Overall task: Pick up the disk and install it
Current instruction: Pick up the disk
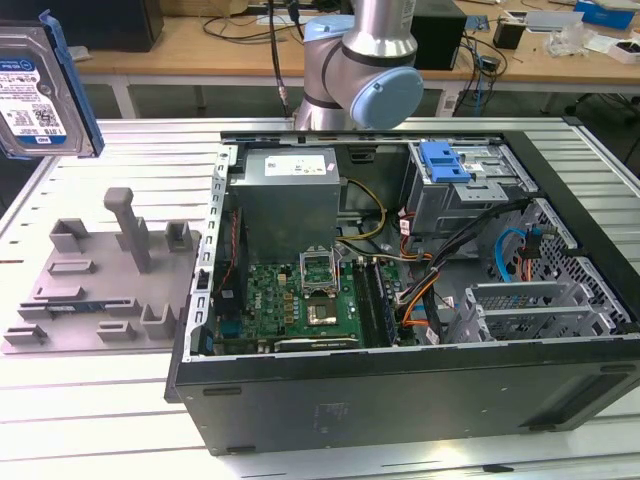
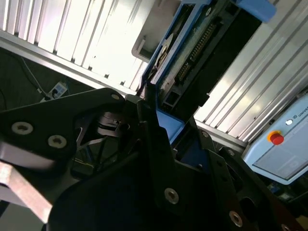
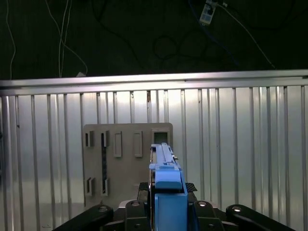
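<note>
Gripper [image 2: 166, 122] and disk [image 2: 192, 53] are joined in the second wrist view: the black fingers [image 2: 149, 118] press from both sides on the blue frame at one end of the disk, so it is pinched firmly. In the first wrist view the disk [image 3: 165, 161] shows edge-on, sticking out from between the gripper's [image 3: 168, 192] black parts, over the grey holder [image 3: 127, 159] that lies on the slatted metal table [image 3: 250, 154].

In the exterior view the disk [image 1: 35, 90] hangs in the air at the far left, upright, its white-and-blue label facing the camera, above and well apart from the grey holder [image 1: 100, 270]. Just beside the holder, toward the exterior view's right, the computer case [image 1: 400, 390] lies open on the table [image 1: 100, 430]. Inside it sit a grey power supply [image 1: 285, 195], a green circuit board [image 1: 300, 300] and a metal drive cage with a blue tab [image 1: 445, 160]. The arm's joint [image 1: 365, 75] rises behind the case.
</note>
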Controlling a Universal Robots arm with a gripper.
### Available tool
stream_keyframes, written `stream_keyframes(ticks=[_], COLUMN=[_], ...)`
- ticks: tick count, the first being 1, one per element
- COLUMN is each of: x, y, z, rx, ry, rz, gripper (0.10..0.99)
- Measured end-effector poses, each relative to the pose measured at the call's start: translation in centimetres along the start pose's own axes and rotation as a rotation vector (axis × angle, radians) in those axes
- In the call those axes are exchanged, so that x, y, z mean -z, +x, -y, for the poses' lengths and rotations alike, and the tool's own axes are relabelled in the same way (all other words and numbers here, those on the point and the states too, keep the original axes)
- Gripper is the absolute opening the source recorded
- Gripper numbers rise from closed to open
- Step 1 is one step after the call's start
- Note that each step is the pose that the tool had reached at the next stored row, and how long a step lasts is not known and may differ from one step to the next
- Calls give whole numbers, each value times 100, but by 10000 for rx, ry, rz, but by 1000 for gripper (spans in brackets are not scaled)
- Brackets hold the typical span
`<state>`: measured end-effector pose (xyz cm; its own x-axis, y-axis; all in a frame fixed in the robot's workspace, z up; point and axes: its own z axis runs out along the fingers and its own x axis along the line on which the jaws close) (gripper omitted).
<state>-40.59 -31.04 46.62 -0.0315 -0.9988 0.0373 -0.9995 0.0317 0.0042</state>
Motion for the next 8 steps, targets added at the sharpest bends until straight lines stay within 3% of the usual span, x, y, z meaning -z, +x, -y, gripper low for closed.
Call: stream_keyframes(ticks=[4, 8], x=[6, 5], y=[42, 108], z=[63, 191], rx=[1, 1], ry=[3, 3], rz=[1, 1], gripper=[365, 365])
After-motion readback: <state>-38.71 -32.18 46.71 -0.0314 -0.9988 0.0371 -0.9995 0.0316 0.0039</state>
